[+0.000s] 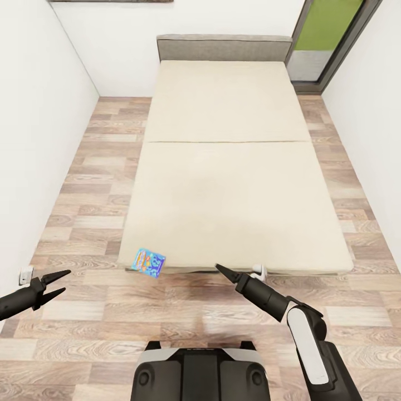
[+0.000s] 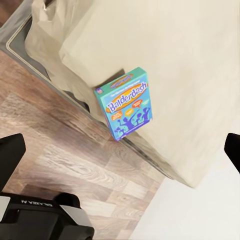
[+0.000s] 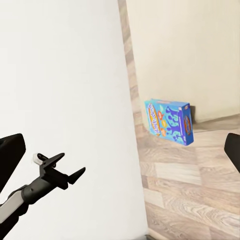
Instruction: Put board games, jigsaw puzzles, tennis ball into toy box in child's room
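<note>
- Ahead of both my arms lies the bed (image 1: 223, 167), its beige mattress bare except at one near corner.
- My left gripper (image 1: 58, 282) hangs low over the wood floor (image 1: 111, 312), its fingers spread apart, holding nothing.
- My right gripper (image 1: 221, 270) points at the bed's near edge (I cannot tell how its fingers stand).
- Between my two grippers, nearer the left one, the blue-teal board game (image 1: 148, 262) sits at the mattress corner, overhanging the edge (image 2: 125, 103) (image 3: 168, 121).

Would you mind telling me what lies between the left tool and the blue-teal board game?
Only bare wood-plank floor: in the head view nothing stands between the open left tool and the board game at the bed's near corner.
</note>
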Robot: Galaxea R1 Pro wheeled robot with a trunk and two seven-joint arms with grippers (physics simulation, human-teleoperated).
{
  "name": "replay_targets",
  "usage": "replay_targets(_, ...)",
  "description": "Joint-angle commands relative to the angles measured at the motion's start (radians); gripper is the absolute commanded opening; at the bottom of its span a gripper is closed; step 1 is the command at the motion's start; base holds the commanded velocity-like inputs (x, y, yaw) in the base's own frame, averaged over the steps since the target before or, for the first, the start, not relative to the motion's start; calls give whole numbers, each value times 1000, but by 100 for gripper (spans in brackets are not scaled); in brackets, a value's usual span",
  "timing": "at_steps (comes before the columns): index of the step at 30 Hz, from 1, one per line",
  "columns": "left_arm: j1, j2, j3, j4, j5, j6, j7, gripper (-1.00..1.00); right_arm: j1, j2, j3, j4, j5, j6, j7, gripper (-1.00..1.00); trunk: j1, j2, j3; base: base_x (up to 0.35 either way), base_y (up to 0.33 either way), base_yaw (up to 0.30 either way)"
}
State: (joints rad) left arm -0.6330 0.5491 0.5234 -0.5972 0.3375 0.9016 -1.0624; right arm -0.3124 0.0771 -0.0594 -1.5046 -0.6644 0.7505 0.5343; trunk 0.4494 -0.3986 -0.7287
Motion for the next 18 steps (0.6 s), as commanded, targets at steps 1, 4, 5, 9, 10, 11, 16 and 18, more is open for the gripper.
replay_targets(1, -1, 0, 1, 1, 1, 5, -2, 100, 0, 1, -3, -1, -1, 7, 3, 100, 1, -1, 1, 0, 0, 22)
replay_targets(4, -1, 0, 1, 1, 0, 5, -2, 100, 0, 1, -3, -1, 0, 6, 3, 100, 1, -1, 6, 0, 0, 43)
replay_targets(5, -1, 0, 1, 1, 1, 5, -2, 100, 0, 1, -3, -1, -1, 6, 3, 100, 1, -1, 7, 0, 0, 56)
replay_targets(9, -1, 0, 1, 1, 0, 5, -2, 100, 0, 1, -3, -2, -1, 6, 3, 100, 1, -1, 14, 0, 0, 62)
replay_targets(10, -1, 0, 1, 1, 0, 5, -2, 100, 0, 1, -2, -2, -1, 6, 3, 100, 1, -1, 15, 0, 0, 67)
replay_targets(11, -1, 0, 1, 1, 0, 5, -2, 100, 0, 1, -2, -2, -1, 6, 3, 100, 1, -1, 17, 0, 0, 67)
replay_targets(16, -1, 0, 1, 1, 0, 5, -2, 100, 0, 1, -2, -2, 0, 6, 3, 100, 1, -1, 25, 0, 0, 69)
replay_targets(18, -1, 0, 1, 1, 0, 5, -2, 100, 0, 1, -2, -2, 0, 6, 3, 100, 1, -1, 29, 0, 0, 71)
